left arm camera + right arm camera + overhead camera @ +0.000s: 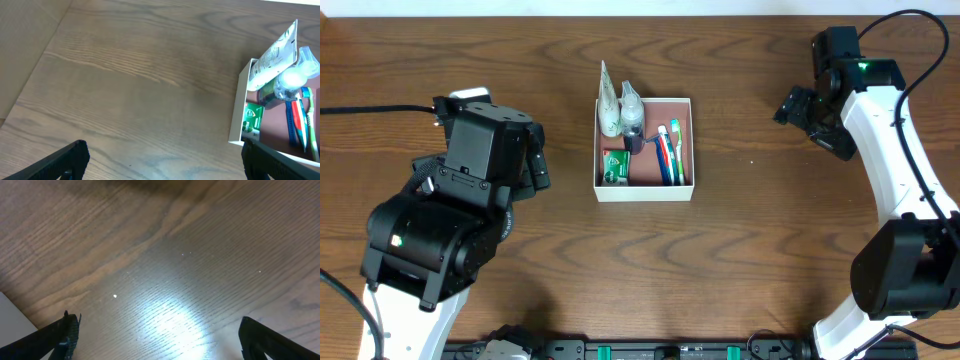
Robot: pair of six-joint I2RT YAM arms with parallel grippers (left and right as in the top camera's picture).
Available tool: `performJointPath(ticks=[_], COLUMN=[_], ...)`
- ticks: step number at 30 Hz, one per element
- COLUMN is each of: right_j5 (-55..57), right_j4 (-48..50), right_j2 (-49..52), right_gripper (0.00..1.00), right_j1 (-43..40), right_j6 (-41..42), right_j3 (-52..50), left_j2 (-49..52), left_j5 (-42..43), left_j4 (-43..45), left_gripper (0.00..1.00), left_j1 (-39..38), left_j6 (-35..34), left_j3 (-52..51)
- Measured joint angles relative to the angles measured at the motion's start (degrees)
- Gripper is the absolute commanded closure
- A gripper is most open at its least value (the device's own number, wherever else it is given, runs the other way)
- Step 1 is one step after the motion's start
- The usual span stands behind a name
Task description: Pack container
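Observation:
The container (643,193), a square white-walled box with a reddish-brown inside, sits at the table's middle. In it are a white tube (608,100), a clear bottle with a white cap (632,108), a green box (614,168) and toothbrushes (668,155). My left gripper (535,165) hangs to the left of the box, open and holding nothing. The left wrist view shows the left gripper (162,155) wide apart over bare wood, with the container's wall (239,107) at its right finger. Far right, my right gripper (810,125) is open and empty, and the right wrist view has the right gripper (160,330) over bare wood.
The brown wooden table (740,260) runs to a pale back edge at the top. A black rail (650,350) lies along the front edge between the two arm bases.

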Motion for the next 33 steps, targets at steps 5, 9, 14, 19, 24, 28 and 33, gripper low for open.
performJointPath(ticks=[5, 9, 14, 19, 24, 28, 33], right_j5=[0.0, 0.0, 0.0, 0.0, 0.0, 0.0, 0.0], right_j4=[0.0, 0.0, 0.0, 0.0, 0.0, 0.0, 0.0], right_j2=[0.0, 0.0, 0.0, 0.0, 0.0, 0.0, 0.0], right_gripper=[0.01, 0.01, 0.01, 0.01, 0.01, 0.01, 0.01], right_j1=[0.0, 0.0, 0.0, 0.0, 0.0, 0.0, 0.0], right_j6=[0.0, 0.0, 0.0, 0.0, 0.0, 0.0, 0.0], right_j3=[0.0, 0.0, 0.0, 0.0, -0.1, -0.1, -0.2], left_j2=[0.0, 0.0, -1.4, -7.8, -18.6, -28.6, -39.9], left_j5=[0.1, 0.3, 0.6, 4.4, 11.6, 17.3, 20.6], left_j4=[-0.6, -0.9, 7.5, 26.8, 48.7, 64.7, 74.8], left_gripper=[0.02, 0.02, 0.02, 0.02, 0.02, 0.02, 0.02], left_j1=[0.0, 0.0, 1.1, 7.3, 14.0, 17.6, 19.1], left_j6=[0.0, 0.0, 0.0, 0.0, 0.5, 1.8, 2.4], left_j3=[0.0, -0.4, -7.9, -23.1, -40.5, -54.8, -68.5])
